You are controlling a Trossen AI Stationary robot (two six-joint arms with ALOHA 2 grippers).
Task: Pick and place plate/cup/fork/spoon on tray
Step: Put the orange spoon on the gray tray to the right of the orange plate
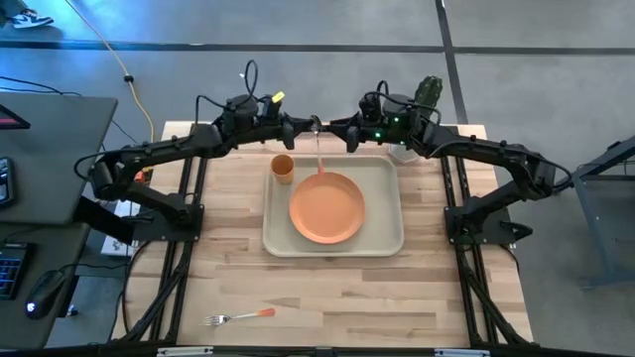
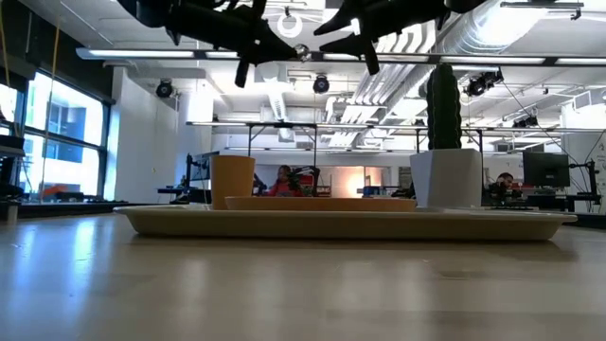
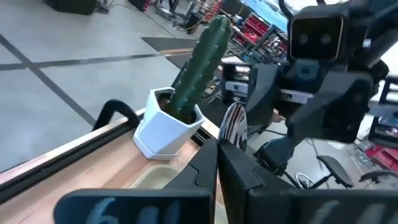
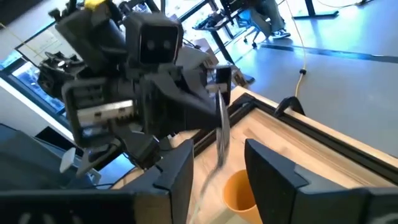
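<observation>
High view: your left gripper [image 1: 301, 130] pinching the spoon [image 1: 318, 149] by its bowl, handle hanging over the tray [image 1: 382, 241], right gripper [image 1: 342, 134] spread just beside.

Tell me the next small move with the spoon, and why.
Probably shut the right gripper on the spoon. The left gripper pinches the spoon by its bowl, so it hangs above the far side of the tray. The right gripper's open fingers sit either side of the handle without gripping. It looks like a handover.
</observation>
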